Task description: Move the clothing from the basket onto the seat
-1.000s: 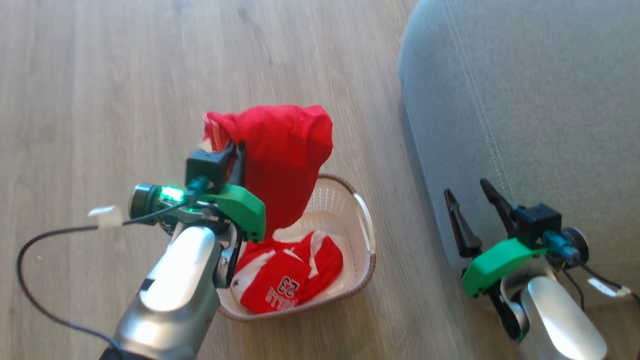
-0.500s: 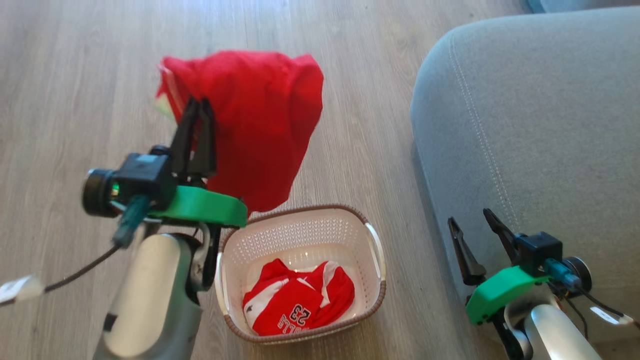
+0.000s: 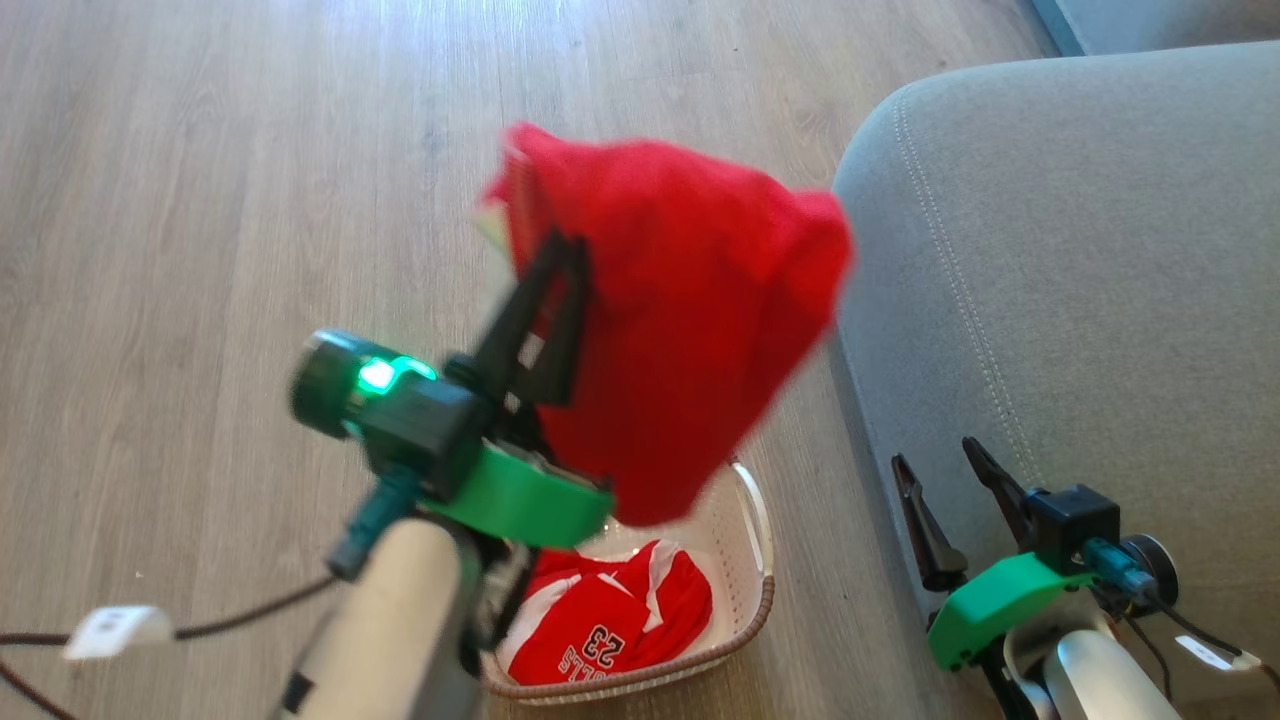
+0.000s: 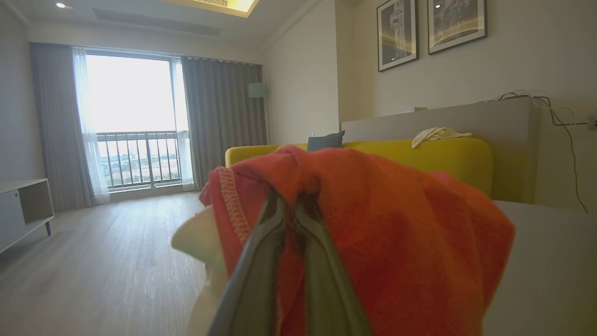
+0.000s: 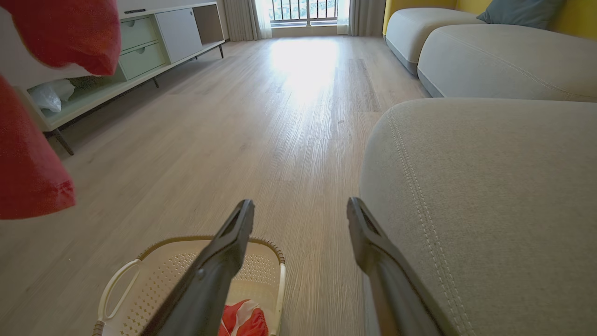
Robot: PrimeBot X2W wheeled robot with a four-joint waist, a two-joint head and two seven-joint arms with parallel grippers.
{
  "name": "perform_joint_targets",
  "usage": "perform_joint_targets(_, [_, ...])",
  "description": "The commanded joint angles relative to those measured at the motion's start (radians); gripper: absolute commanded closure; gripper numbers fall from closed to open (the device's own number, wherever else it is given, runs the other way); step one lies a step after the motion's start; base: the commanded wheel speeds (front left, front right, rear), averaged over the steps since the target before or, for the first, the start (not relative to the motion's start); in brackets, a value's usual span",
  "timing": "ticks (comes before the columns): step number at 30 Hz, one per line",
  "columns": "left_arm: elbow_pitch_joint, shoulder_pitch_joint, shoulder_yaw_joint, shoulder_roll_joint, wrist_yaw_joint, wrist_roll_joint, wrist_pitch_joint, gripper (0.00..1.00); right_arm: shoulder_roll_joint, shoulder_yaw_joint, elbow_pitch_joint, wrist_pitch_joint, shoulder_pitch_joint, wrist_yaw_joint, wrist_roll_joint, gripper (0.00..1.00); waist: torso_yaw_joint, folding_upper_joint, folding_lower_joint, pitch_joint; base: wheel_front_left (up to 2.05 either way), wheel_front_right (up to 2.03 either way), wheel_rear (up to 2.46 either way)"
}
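**A:** Left fingers point(image 3: 572, 290), status?
**B:** Closed on the plain red garment point(image 3: 690, 330), pinched near its top edge. It hangs off them as a loose bundle, long axis roughly straight down. In the head view its lower end covers the far rim of the basket point(image 3: 757, 590).
**A:** Seat from there?
**B:** The seat point(image 3: 1080, 260) is to the robot's right. The garment's right edge meets the seat's rounded corner in the head view. Can't tell if it's over the cushion or just short. My read: carry sideways to the right, then release.
**A:** Right arm is nearer, no?
**B:** Yes. The right fingers point(image 3: 922, 520) are spread wide and empty, low at the seat's edge by the stitch line. But the left has the load.
**A:** Rest of the clothing?
**B:** The banded garment point(image 3: 610, 630) with the lettering lies crumpled in the bottom of the basket. The basket stands on the floor point(image 3: 200, 200), near the seat, with a strip of floor between them.
**A:** Surface, room?
**B:** Grey fabric, broad and bare, so I'd expect a soft landing. Pale wood-look floor, a low cabinet point(image 5: 154, 37) along one side, a curtained window point(image 4: 130, 121) at the far end.
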Motion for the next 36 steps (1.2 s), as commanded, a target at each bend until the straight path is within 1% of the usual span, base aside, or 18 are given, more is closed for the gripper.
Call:
perform_joint_targets(1, [-0.038, -0.014, 0.0, 0.005, -0.006, -0.001, -0.009, 1.0, -0.005, 0.025, -0.033, -0.002, -0.009, 0.007, -0.009, 0.0, -0.002, -0.0001, 0.0001, -0.002, 0.0, 0.0, 0.0])
perform_joint_targets(6, [-0.038, 0.003, -0.064, 0.005, 0.006, -0.018, -0.009, 1.0, -0.005, 0.028, -0.032, -0.002, -0.01, 0.007, -0.008, 0.0, -0.002, -0.0001, 0.0001, -0.003, 0.0, 0.0, 0.0])
perform_joint_targets(11, [-0.036, 0.001, -0.09, 0.005, 0.017, -0.025, -0.009, 1.0, -0.004, 0.033, -0.029, -0.002, -0.012, 0.007, -0.008, 0.0, -0.003, -0.0001, 0.0001, -0.004, 0.0, 0.0, 0.0])
perform_joint_targets(23, [-0.031, -0.009, -0.074, 0.005, 0.022, -0.014, -0.009, 1.0, -0.006, 0.031, -0.036, -0.002, -0.014, 0.007, -0.003, 0.0, -0.007, -0.0001, 0.0001, -0.002, 0.0, 0.0, 0.0])
perform_joint_targets(30, [-0.027, -0.016, -0.055, 0.005, 0.024, -0.007, -0.009, 1.0, -0.013, 0.04, -0.068, -0.002, -0.023, 0.007, 0.042, 0.0, -0.012, -0.0001, 0.0001, 0.013, 0.0, 0.0, 0.0])
perform_joint_targets(33, [-0.022, -0.02, -0.046, 0.005, 0.026, 0.001, -0.009, 1.0, -0.028, 0.066, -0.099, -0.002, -0.025, 0.007, 0.059, 0.0, -0.013, -0.0001, 0.0001, 0.021, 0.0, 0.0, 0.0])
perform_joint_targets(36, [-0.017, -0.026, -0.038, 0.005, 0.026, 0.013, -0.009, 1.0, -0.049, 0.114, -0.149, -0.002, -0.025, 0.007, 0.097, 0.0, -0.016, -0.0001, 0.0001, 0.03, 0.0, 0.0, 0.0])
